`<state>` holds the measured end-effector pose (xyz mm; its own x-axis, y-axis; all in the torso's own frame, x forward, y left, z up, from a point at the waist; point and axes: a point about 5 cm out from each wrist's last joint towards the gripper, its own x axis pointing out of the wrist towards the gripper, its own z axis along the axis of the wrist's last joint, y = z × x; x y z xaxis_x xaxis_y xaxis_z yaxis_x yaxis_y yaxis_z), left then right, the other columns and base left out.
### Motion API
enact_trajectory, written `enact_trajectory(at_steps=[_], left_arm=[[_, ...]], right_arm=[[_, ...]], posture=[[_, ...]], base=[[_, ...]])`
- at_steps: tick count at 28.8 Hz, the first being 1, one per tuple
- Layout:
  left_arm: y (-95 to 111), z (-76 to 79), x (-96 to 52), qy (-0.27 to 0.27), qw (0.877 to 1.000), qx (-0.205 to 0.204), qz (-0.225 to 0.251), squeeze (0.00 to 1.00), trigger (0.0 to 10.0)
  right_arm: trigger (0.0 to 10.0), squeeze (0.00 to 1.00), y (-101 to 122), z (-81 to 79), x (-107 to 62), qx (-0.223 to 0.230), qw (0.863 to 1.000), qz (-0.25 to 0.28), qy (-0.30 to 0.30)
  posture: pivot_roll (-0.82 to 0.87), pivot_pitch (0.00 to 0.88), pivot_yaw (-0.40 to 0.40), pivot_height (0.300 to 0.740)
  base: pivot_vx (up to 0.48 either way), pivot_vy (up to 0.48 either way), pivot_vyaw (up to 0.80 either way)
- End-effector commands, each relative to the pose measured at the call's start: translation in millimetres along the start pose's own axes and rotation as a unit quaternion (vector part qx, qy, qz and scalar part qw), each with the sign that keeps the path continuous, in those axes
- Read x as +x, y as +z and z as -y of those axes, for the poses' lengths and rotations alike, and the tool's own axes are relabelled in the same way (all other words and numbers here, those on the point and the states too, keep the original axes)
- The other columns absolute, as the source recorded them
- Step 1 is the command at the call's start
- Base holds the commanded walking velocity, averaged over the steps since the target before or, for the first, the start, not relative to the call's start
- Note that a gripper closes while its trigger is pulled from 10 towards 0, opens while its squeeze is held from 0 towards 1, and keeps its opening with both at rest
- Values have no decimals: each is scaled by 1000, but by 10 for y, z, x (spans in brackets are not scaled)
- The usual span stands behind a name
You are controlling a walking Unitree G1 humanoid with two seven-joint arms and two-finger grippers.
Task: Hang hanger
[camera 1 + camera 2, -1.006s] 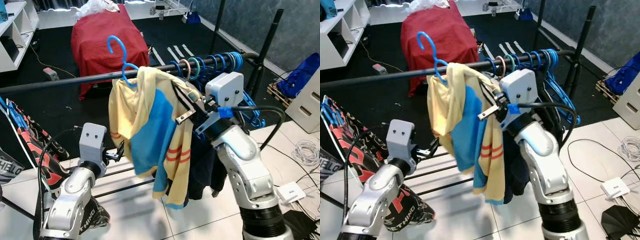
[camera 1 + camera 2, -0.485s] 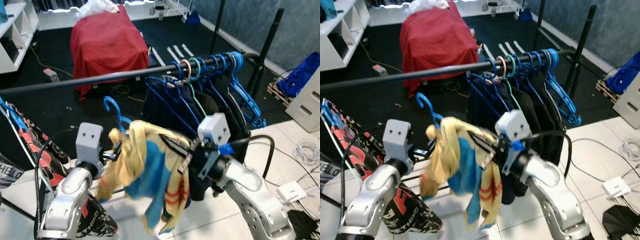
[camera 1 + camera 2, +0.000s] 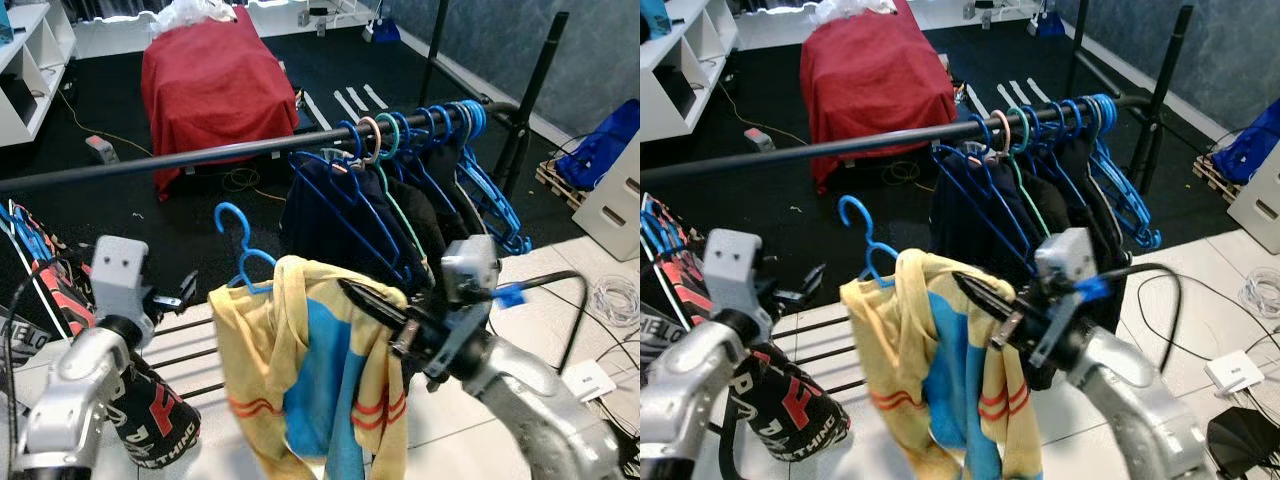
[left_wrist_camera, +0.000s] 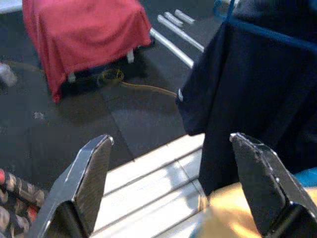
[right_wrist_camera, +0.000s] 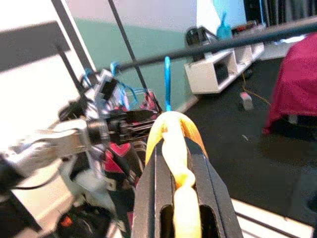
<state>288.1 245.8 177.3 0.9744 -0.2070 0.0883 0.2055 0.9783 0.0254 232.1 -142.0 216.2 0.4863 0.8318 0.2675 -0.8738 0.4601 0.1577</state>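
The right end effector [image 3: 365, 298] is pinching the yellow-and-blue shirt [image 3: 305, 385] at its shoulder, its black fingers closed on a bunched fold of the cloth, as the right wrist view is showing; through that fold it is carrying the blue hanger [image 3: 238, 250] inside the shirt. The left end effector [image 3: 178, 297] is hovering near the shirt's other side with its fingers spread wide and holding nothing. The hanger is sitting well below the rail [image 3: 200, 155] and in front of it, with its hook [image 3: 229, 217] standing upright above the collar and curling toward the robot's left; its long axis seems to be running roughly along the rail, the shirt draping straight down beneath it. The hanging is looking not yet done: to do it well, the hook probably needs lifting clear above the rail at the bare stretch to the left of the hung hangers [image 3: 420, 135], then lowering so the open side is catching the bar. Because the grip is on cloth rather than on the hanger itself, the hook may be swinging or twisting, so a slow lift is seeming wise, with the free left end effector steadying the hook if needed.
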Motion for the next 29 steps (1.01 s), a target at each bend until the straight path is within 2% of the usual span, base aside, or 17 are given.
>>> enact_trajectory(at_steps=[1,2,3,4,5,6,7,8,9,10,17,19,22,23,25,27,29], left_arm=[[155,-31,-9,-45,998,-12,30,0,10000],[155,-31,-9,-45,998,-12,30,0,10000],[227,-11,-14,-72,996,-17,43,0,10000],[227,-11,-14,-72,996,-17,43,0,10000],[307,18,-23,-104,993,-18,57,0,10000],[307,18,-23,-104,993,-18,57,0,10000],[409,40,-41,-141,987,-19,73,0,10000],[409,40,-41,-141,987,-19,73,0,10000],[530,25,-59,-166,981,-28,92,0,10000],[716,-66,-94,-186,974,-32,123,0,10000],[988,-266,-177,-186,967,-38,167,0,10000],[988,-266,-177,-186,967,-38,167,0,10000],[945,-248,-164,-180,971,-34,151,0,10000],[824,-201,-141,-174,976,-31,126,0,10000],[741,-170,-131,-171,979,-30,109,0,10000],[497,-73,-143,-180,981,-35,71,0,10000],[451,-54,-151,-183,980,-37,64,0,10000]], right_arm=[[10000,0,149,-136,-76,8,997,25,69],[10000,0,149,-136,-76,8,997,25,69],[10000,0,167,-172,-119,13,995,22,93],[10000,0,167,-172,-119,13,995,22,93],[10000,0,184,-189,-159,18,994,21,107],[10000,0,184,-189,-159,18,994,21,107],[10000,0,204,-180,-192,19,994,23,109],[10000,0,204,-180,-192,19,994,23,109],[10000,0,224,-163,-230,16,994,24,106],[10000,0,288,-127,-301,10,995,32,96],[10000,0,521,29,-453,4,996,79,46],[10000,0,521,29,-453,4,996,79,46],[10000,0,437,127,-370,-1,998,67,5],[10000,0,394,149,-327,-1,998,65,-3],[10000,0,369,157,-302,1,998,65,-7],[10000,0,336,145,-269,6,998,69,-7],[10000,0,333,141,-266,8,997,70,-6]], posture=[[-66,134,58,740],[-66,134,58,740],[-66,134,58,740],[-66,134,58,740],[-64,133,56,740],[-64,133,56,740],[-65,130,54,740],[-65,130,54,740],[-66,129,56,740],[-66,129,58,740],[-66,129,60,740],[-66,129,60,740],[-63,130,61,740],[-63,130,61,740],[-63,130,61,740],[-62,127,64,740],[-62,127,64,740]], base=[[0,0,-800],[0,0,-800],[0,0,-800],[0,0,-800],[0,0,-613],[0,0,-613],[0,0,0],[0,0,0],[0,0,0],[0,0,0],[0,0,0],[0,0,0],[0,0,0],[0,0,0],[0,0,0],[0,0,800],[0,0,800]])
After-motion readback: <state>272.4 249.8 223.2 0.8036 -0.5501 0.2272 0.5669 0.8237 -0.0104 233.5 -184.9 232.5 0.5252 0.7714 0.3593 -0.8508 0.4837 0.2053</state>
